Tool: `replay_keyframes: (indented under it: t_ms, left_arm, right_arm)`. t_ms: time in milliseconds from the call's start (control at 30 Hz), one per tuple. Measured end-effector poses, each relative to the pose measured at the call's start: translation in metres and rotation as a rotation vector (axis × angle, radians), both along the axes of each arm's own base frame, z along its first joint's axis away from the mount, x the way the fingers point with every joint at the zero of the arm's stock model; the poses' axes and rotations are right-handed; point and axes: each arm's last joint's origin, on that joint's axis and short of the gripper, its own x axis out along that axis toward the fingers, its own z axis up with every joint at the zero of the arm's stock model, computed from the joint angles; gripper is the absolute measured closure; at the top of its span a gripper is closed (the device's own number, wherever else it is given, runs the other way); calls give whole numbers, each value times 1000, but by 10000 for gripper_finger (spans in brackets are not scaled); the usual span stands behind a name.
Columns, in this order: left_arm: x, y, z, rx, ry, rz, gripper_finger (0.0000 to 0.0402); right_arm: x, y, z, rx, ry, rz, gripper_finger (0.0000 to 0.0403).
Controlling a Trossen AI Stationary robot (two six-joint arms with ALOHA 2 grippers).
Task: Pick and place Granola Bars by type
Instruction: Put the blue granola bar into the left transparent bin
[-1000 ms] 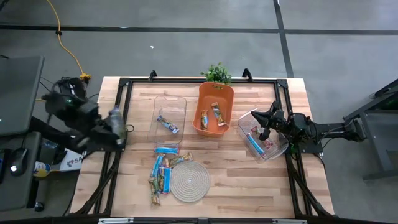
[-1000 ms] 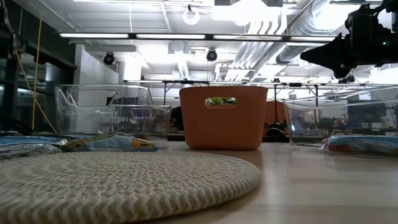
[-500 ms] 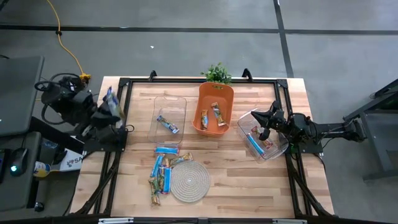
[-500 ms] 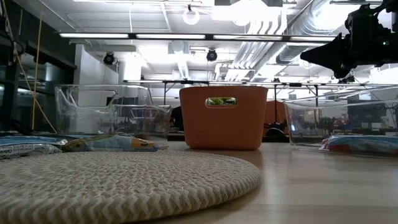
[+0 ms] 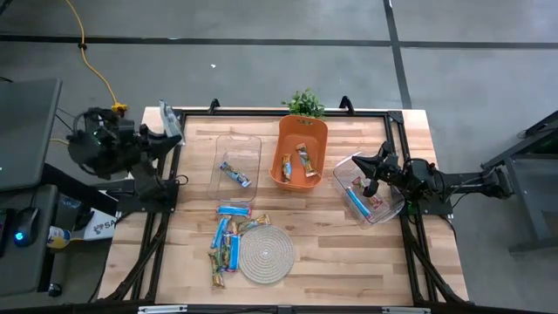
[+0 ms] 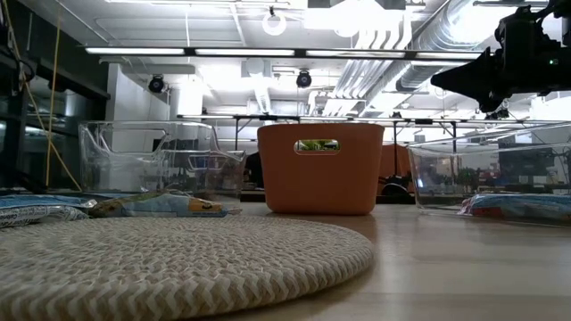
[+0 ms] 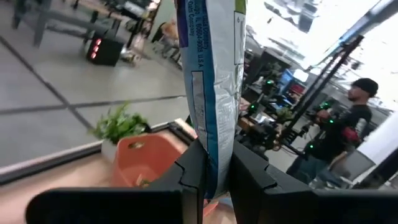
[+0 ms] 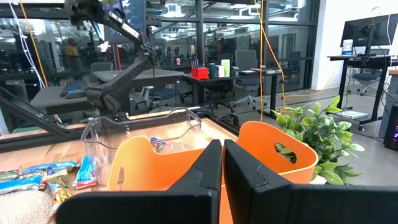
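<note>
Nearest the table's front edge lies a round woven cream mat [image 5: 266, 254], and just beside it the unsorted heap of wrapped granola bars [image 5: 228, 237], light blue and brown wrappers lying mixed and partly overlapping; sorting is evidently unfinished. Farther back stand three receptacles, apparently one per type: a clear plastic bin [image 5: 236, 166] holding one blue bar, an orange plastic basket [image 5: 301, 151] holding brown-wrapped bars, and a second clear plastic bin [image 5: 369, 189], set askew at the right edge, holding blue and reddish bars. The right gripper [image 5: 371, 171] hovers over that askew bin with its dark fingers [image 8: 205, 168] brought together on nothing, so it appears to be waiting. The left gripper [image 5: 166, 131] is up at the table's far left corner, its fingers [image 7: 194, 169] clamped on a blue-and-white wrapped bar [image 7: 211, 87] held upright, presumably in transit toward a bin. Behind the basket stands a small green potted plant [image 5: 304, 103]. A person [image 7: 342, 130] stands in the room beyond.
</note>
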Motion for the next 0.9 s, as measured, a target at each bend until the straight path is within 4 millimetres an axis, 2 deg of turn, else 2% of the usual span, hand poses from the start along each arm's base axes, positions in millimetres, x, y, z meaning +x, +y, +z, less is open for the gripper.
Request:
replay_keyframes:
  t_ms: [200, 333, 600, 800, 900]
  left_arm:
    - [-2, 3, -27, -95, 4, 32, 355]
    - [-3, 4, -35, -128, 18, 17, 355]
    - [7, -11, -35, -125, 72, -53, 355]
    - [27, -35, -25, -58, 92, -75, 355]
    - [39, -39, -19, -40, 99, -60, 355]
  right_arm:
    - [0, 0, 0, 0, 0, -1, 402]
    - [0, 0, 0, 0, 0, 0, 402]
    - [0, 0, 0, 0, 0, 0, 402]
    - [0, 0, 0, 0, 0, 0, 402]
    - [0, 0, 0, 0, 0, 0, 402]
